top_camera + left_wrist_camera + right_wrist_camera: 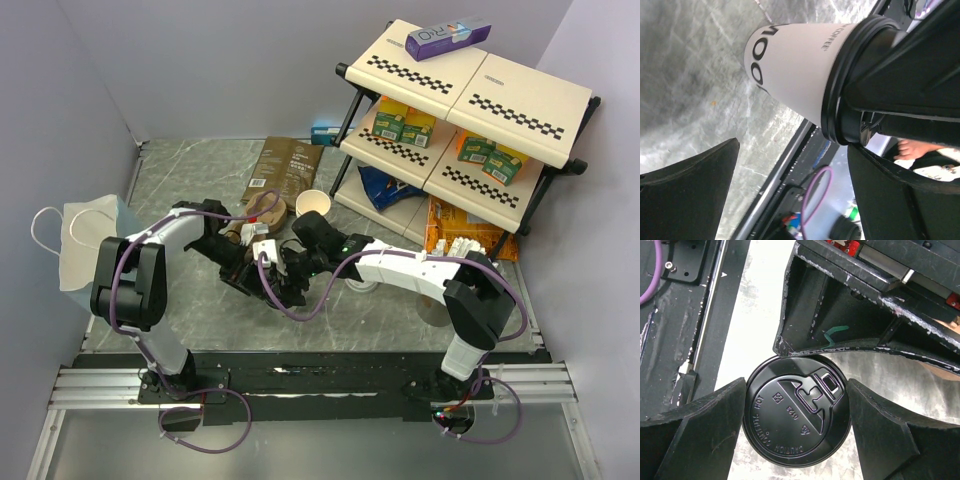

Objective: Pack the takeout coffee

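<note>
a: just on the near side of the cup carrier (pixel 260 210), seen from above, what worries you?

b: my left gripper (pixel 243 265) and right gripper (pixel 292 272) crowd together there and hide the takeout coffee (pixel 790 75). a nudge from either could tip it toward the carrier.

a: and from the left wrist?

b: the cup sits beyond my left fingers (pixel 690 195). those jaws gape wide and hold nothing. only the lid (pixel 832 100) is gripped, so i judge a lift might pull it off.

a: the right wrist?

b: looking down, my right jaws are wide but pressed on the lid's rim at both sides, clamped.
</note>
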